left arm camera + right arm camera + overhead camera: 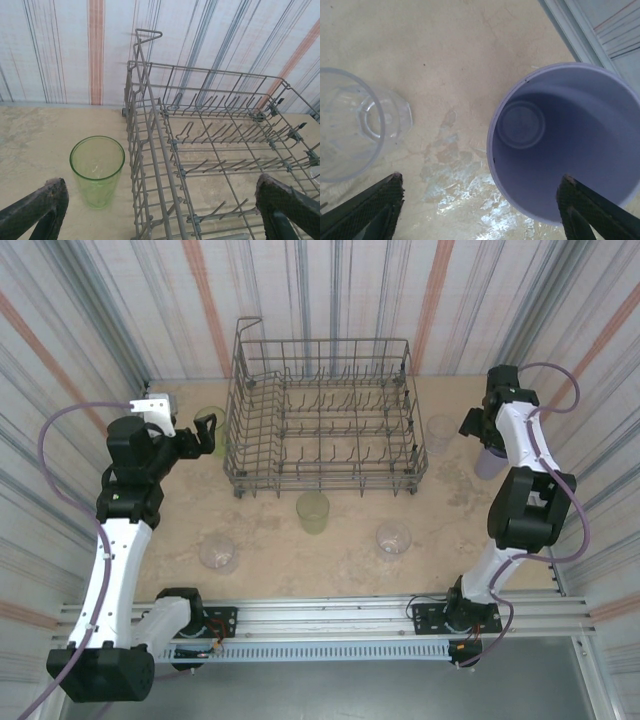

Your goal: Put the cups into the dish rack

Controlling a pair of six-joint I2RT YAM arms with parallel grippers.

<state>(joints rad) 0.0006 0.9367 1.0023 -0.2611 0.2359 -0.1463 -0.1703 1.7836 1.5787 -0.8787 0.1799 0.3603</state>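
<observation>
Now the right fingers (pixel 375 205) stand wide above the lavender cup (pixel 560 135), upright on the worktop (pixel 460 50) right of the dish rack (pixel 325 478), with one side of its rim between them. Best, I judge, is to lower straight, one finger inside and one outside, and close softly so the light cup does not tip. The left fingers (pixel 35 210), left of the rack, are wide and empty.

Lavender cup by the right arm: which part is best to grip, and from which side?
Probably its rim wall, from straight above. The lavender cup stands upright, mouth open, and the right gripper hangs over the edge nearest the clear cup: one finger inside, one outside.
</observation>
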